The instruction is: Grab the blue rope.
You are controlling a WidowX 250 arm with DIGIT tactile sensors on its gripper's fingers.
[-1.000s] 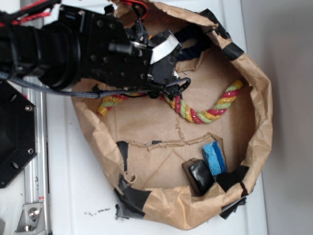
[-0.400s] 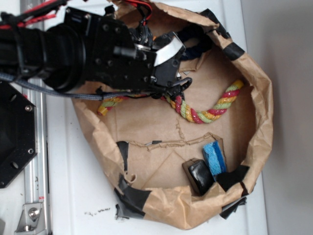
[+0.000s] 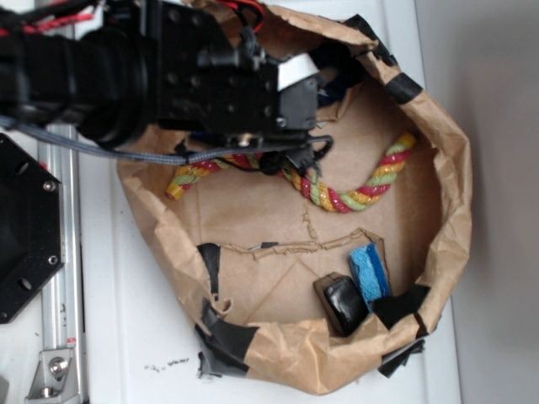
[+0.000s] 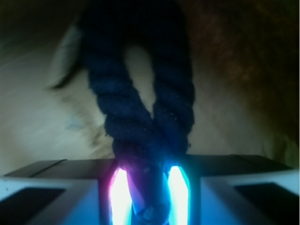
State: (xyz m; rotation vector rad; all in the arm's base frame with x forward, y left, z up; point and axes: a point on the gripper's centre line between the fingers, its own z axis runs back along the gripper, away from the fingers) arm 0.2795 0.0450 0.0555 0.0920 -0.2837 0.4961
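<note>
The blue rope (image 4: pixel 117 112) is a thick dark navy twist. In the wrist view it fills the middle, folded into a narrow loop whose two strands meet between the lit pads (image 4: pixel 121 192) of my gripper (image 4: pixel 146 187), which is shut on it. In the exterior view the gripper (image 3: pixel 317 91) sits at the back of the brown paper bag (image 3: pixel 455 210), and only a dark bit of the blue rope (image 3: pixel 344 66) shows past the arm under the bag's rim.
A red-yellow-green twisted rope (image 3: pixel 354 198) curves across the bag floor just below the gripper. A light-blue sponge block (image 3: pixel 369 271) and a black object (image 3: pixel 344 303) lie at the bag's front right. The robot's black base (image 3: pixel 25 227) stands to the left.
The arm has shifted toward the bag's back rim and turned a little. The gripper now hides more of the navy rope than a second ago.
</note>
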